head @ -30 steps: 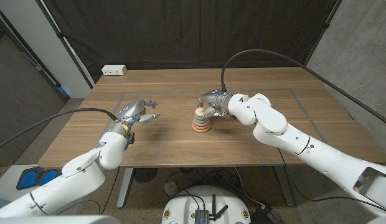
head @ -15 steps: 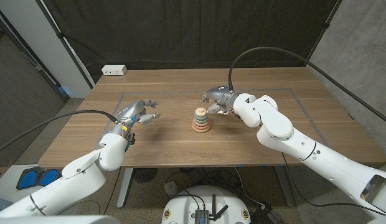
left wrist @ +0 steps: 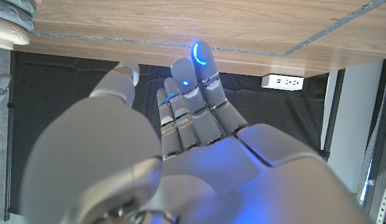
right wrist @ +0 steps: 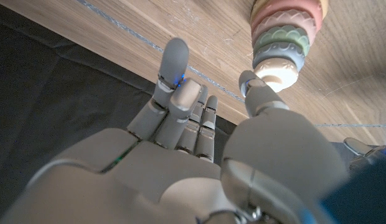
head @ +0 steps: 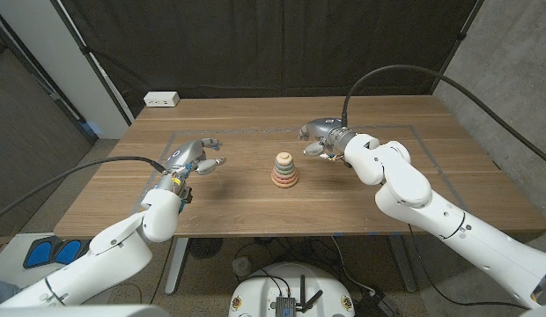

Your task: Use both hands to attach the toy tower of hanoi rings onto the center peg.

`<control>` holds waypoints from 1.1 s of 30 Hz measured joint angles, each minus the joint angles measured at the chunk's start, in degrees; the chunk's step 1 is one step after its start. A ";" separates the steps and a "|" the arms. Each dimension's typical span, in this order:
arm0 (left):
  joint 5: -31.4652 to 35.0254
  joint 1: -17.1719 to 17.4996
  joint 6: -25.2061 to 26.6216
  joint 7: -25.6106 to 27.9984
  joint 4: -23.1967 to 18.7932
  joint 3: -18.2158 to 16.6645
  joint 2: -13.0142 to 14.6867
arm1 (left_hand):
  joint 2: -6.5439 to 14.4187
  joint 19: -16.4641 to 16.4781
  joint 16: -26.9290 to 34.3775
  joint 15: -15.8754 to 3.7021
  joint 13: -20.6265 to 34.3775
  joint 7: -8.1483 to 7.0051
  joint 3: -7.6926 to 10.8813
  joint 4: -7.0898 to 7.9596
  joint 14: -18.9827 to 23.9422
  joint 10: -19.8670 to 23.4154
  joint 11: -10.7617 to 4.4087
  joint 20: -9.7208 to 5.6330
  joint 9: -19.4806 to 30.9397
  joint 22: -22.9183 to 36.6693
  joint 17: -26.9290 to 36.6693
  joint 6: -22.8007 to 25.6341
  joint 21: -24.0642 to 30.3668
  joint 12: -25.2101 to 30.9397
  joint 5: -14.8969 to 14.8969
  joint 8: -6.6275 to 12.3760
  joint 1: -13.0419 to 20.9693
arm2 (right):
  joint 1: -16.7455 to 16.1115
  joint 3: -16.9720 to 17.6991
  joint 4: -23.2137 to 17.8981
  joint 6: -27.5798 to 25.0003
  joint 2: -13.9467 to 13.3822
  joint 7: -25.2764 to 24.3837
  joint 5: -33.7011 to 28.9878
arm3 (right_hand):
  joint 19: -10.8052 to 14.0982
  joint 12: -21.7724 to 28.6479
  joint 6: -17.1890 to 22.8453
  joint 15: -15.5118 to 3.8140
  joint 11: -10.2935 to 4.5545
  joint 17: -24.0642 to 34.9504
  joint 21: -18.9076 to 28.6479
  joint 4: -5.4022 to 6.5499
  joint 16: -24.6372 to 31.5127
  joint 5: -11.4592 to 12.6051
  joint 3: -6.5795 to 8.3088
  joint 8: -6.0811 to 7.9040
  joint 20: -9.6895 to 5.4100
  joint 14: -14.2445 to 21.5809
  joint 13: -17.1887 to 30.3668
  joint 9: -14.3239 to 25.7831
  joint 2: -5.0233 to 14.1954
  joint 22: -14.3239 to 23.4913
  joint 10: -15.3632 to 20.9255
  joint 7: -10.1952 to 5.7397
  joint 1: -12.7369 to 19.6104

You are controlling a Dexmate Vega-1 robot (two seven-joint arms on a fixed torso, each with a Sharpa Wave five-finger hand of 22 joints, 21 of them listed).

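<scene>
A stack of pastel rings [head: 284,171] stands on its peg at the middle of the table; in the right wrist view the ring stack [right wrist: 285,30] shows pink, green and blue-grey rings with a cream tip. My right hand [head: 322,138] hovers a short way right of the stack, fingers apart, holding nothing. My left hand [head: 195,158] stays over the table well left of the stack, fingers spread and empty. In the left wrist view the left hand [left wrist: 174,143] shows extended fingers, with the edge of the ring stack [left wrist: 12,22] at the picture's corner.
A taped rectangle outline [head: 255,131] marks the wooden table [head: 255,207]. A white power strip [head: 161,99] lies at the far left corner. A black curtain hangs behind; a concrete wall stands at the right.
My right hand has let go of the ring stack and drawn back to the right, away from it. The left hand has barely moved.
</scene>
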 measured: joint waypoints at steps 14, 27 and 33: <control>1.36 -0.40 2.97 0.04 -1.94 0.50 -0.23 | 0.00 0.00 0.00 0.00 0.00 0.03 0.00 0.00 0.00 -0.47 -0.27 0.00 0.00 0.00 -0.10 -0.64 0.00 0.00 0.00 0.00 0.00 | -6.97 5.94 -1.01 -2.62 -2.17 -12.71 5.74 | 0.63 0.00 0.51 -0.20 -0.72 0.20 0.00 -0.21 0.45 0.34 0.64 0.00 -0.22 0.62 0.10 0.00 0.91 0.17 0.72 -0.51 0.92; 4.03 -1.03 6.77 -0.92 -4.51 0.76 1.21 | 0.00 0.00 0.00 0.00 0.00 0.03 0.16 0.16 0.00 -0.58 -0.38 0.00 0.00 0.00 -0.16 -0.64 0.00 0.00 0.00 0.00 0.00 | -11.11 9.47 -1.00 -5.29 -3.36 -23.20 11.04 | 0.62 0.44 0.71 0.01 -1.03 0.27 0.00 -0.27 0.85 0.55 0.70 0.45 -0.21 0.82 0.44 0.15 1.50 0.44 1.02 -0.71 1.51; 5.06 -1.42 7.73 -1.01 -5.36 1.09 1.30 | -0.30 0.00 0.00 0.00 0.01 0.03 0.16 0.16 0.00 -0.69 -0.48 0.00 0.00 0.00 -0.16 -0.65 0.00 0.00 0.00 0.00 -0.30 | -13.34 11.76 -1.03 -5.04 -4.32 -28.37 14.45 | 0.62 0.44 0.71 0.00 -1.34 0.27 0.27 -0.27 0.86 0.55 0.70 0.45 -0.21 1.22 0.72 0.14 1.50 0.71 1.33 -0.72 1.51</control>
